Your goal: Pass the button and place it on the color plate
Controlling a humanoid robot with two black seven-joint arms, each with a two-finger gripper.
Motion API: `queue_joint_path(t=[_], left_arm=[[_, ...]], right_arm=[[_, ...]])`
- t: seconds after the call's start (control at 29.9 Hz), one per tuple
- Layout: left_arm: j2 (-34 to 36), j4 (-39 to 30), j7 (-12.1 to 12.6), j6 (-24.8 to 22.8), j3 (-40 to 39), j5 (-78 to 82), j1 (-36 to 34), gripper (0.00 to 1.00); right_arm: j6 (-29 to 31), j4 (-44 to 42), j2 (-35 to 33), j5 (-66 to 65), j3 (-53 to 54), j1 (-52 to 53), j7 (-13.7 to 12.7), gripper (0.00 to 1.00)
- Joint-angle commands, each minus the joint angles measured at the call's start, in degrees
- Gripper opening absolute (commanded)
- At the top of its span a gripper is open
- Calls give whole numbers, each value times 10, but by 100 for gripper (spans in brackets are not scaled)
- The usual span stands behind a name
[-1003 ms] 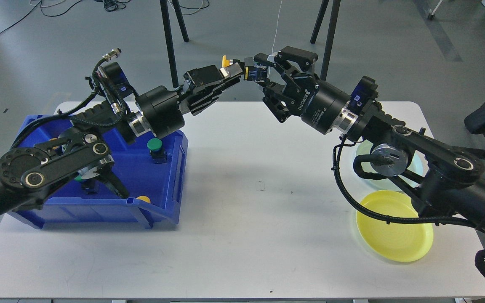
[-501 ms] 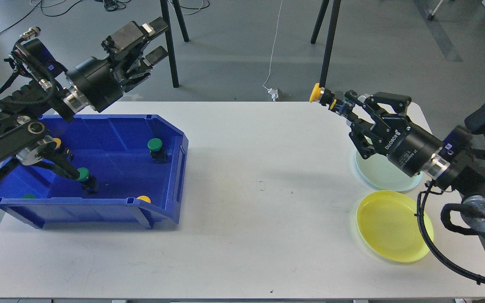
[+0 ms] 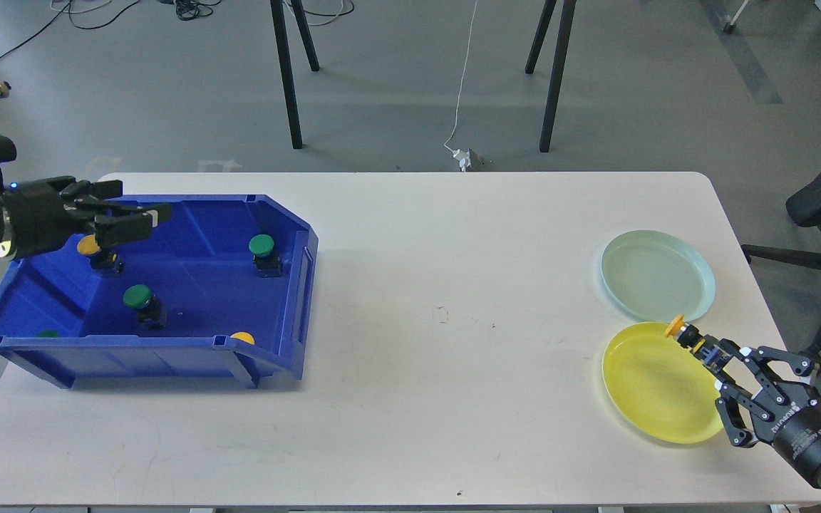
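My right gripper (image 3: 715,354) is low at the right front of the table, shut on a yellow-capped button (image 3: 677,327). It holds the button over the far right rim of the yellow plate (image 3: 646,388); I cannot tell whether the button touches it. A pale green plate (image 3: 656,278) lies just behind. My left gripper (image 3: 131,209) is open and empty over the far left part of the blue bin (image 3: 305,285). It hovers above another yellow button (image 3: 88,246).
The bin also holds two green buttons (image 3: 261,246) (image 3: 137,296), a yellow button (image 3: 243,336) at its front lip and a green one (image 3: 47,333) at the front left. Tripod legs stand behind the table and a black chair to the right.
The right gripper carried the yellow button from mid-air at the table's far edge down to the yellow plate. The left gripper, having let go, swung back and down over the bin.
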Motion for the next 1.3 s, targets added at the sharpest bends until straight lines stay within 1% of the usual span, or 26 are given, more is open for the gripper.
queue_joint_path(t=[0.0, 0.03, 0.1, 0.13, 0.3, 0.37, 0.43, 0.5, 0.53, 0.63, 0.67, 0.7, 0.84, 1.0, 1.1, 1.17, 1.27], left_arm=[[-2, 21, 0, -5, 31, 33, -4, 98], [-4, 22, 0, -11, 38, 33, -5, 98], [-7, 22, 0, -36, 49, 33, -8, 98], [-10, 22, 0, -46, 51, 33, -7, 98], [-39, 23, 0, -72, 56, 34, -5, 98], [-44, 24, 0, -90, 60, 34, -7, 98], [-53, 32, 0, -95, 61, 33, -6, 98], [-67, 50, 0, -94, 62, 34, -4, 98], [-78, 63, 0, -94, 62, 34, -4, 98], [-104, 104, 0, -94, 69, 35, -3, 98], [-111, 116, 0, -93, 72, 37, -3, 98], [-118, 128, 0, -92, 77, 39, -3, 98], [-132, 155, 0, -89, 87, 40, -5, 98], [-133, 162, 0, -86, 87, 37, -7, 98], [-137, 178, 0, -85, 87, 38, -7, 98], [-152, 192, 0, -85, 88, 37, -6, 97], [-159, 202, 0, -84, 89, 38, -4, 94]], right_arm=[[-10, -19, 18, 16, -10, -5, -7, 1], [-15, -22, 19, 16, -13, -6, -11, 2], [-36, -26, 24, 17, -17, -6, -15, 8], [-41, -27, 29, 17, -17, -6, -15, 9], [-46, -26, 50, 25, -16, -3, -15, 20], [-47, -25, 53, 26, -15, -2, -15, 21], [-48, -25, 53, 26, -14, 1, -15, 23], [-48, -25, 60, 33, -13, 3, -15, 27], [-48, -25, 64, 37, -13, 4, -15, 34], [-48, -24, 72, 38, -8, 4, -15, 65], [-46, -23, 72, 38, -7, 4, -15, 78], [-43, -23, 72, 38, -8, 4, -14, 100], [-33, -21, 72, 38, -7, 3, -13, 100], [-11, -21, 72, 38, -7, 1, -12, 100], [-9, -21, 73, 38, -7, 0, -11, 100], [-8, -21, 73, 38, -7, -1, -10, 100], [-8, -21, 73, 38, -7, -1, -9, 100]])
